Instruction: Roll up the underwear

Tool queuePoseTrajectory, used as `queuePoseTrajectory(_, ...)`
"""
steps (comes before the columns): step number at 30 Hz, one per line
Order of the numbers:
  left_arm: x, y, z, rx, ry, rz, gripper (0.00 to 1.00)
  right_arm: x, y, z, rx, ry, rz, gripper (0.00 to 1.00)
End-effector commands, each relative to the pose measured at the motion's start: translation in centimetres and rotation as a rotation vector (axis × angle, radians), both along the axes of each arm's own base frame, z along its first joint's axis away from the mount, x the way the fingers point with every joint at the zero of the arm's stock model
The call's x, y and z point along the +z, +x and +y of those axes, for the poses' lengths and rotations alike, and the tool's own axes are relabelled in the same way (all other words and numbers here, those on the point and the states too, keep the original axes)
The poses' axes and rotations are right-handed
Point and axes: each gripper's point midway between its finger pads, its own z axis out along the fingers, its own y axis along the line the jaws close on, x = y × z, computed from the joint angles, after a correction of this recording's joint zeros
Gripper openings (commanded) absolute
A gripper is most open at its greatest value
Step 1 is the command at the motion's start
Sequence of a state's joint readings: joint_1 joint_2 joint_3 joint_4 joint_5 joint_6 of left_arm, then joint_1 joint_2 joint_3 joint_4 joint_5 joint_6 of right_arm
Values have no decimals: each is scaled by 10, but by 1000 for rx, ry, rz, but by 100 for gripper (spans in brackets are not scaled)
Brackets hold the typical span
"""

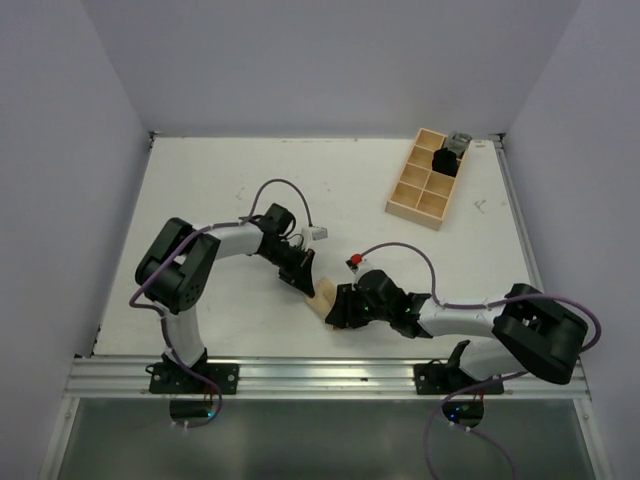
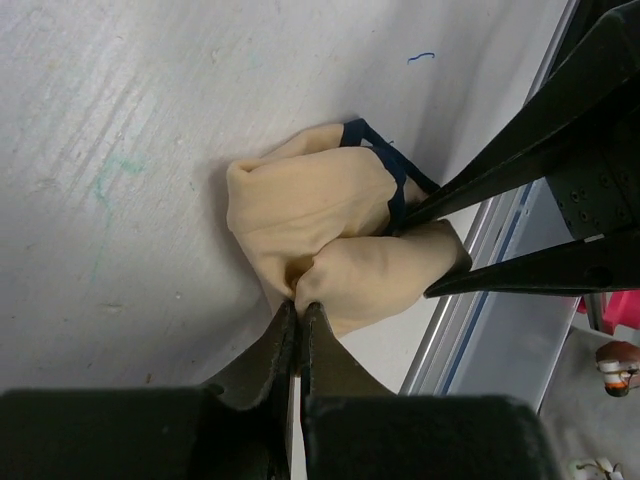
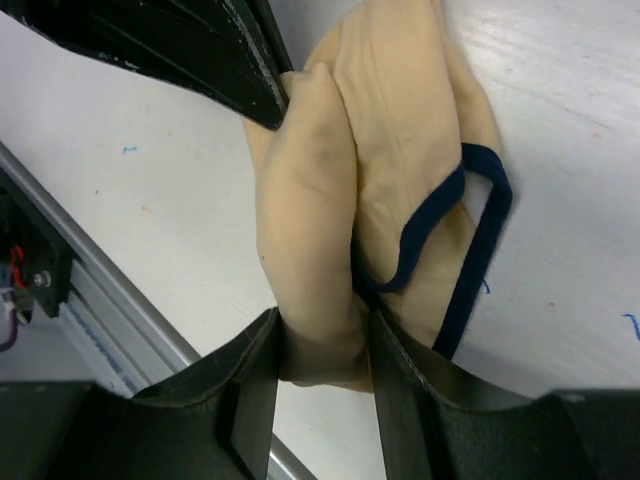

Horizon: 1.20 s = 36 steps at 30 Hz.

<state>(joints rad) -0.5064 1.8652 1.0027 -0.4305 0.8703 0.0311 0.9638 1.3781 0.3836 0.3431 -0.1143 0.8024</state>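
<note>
The left gripper (image 2: 300,312) is pinching the underwear (image 2: 330,240) fully closed, probably keeping the roll tight; the right gripper (image 3: 322,345) is straddling one fold, jaws parted.

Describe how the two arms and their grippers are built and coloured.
Both arms pair white link tubes with bulky black joint housings, and a lilac cable loops along each. Black base plates bolt to a silver rail. The left gripper and right gripper have matte black, tapering fingers. A small red part sits near the right wrist.
</note>
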Motion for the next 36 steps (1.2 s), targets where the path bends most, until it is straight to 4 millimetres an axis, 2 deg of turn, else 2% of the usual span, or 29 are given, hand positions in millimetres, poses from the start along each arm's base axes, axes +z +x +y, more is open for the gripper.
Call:
queuePoseTrajectory(1,-4,6,4,31,72,10,0,-14,-5,-34,-3,-201,-4,44)
queuePoseTrajectory(3,-5,6,5,30,78,4,0,-8,-1,-43,-21,-252,-29,46)
queuePoseTrajectory(5,-4,6,5,54,81,20,0,7,6,-42,-36,-258,-78,49)
queuePoseTrajectory(6,-5,6,4,56,83,20,0,8,5,-46,-25,-288,-92,50)
queuePoseTrajectory(8,-4,7,3,57,81,21,0,24,9,-41,-22,-289,-137,51)
queuePoseTrajectory(11,-2,11,1,60,74,16,0,33,13,-48,-15,-383,-196,52)
queuePoseTrajectory(17,-1,15,-1,61,74,12,0,65,22,-30,40,-437,-342,56)
queuePoseTrajectory(23,-3,13,0,63,76,15,0,62,26,-9,178,-492,-416,60)
queuePoseTrajectory(28,-5,14,-1,66,73,22,0,47,33,4,252,-565,-451,60)
queuePoseTrajectory(36,-7,16,-4,70,69,31,0,49,33,28,330,-650,-531,59)
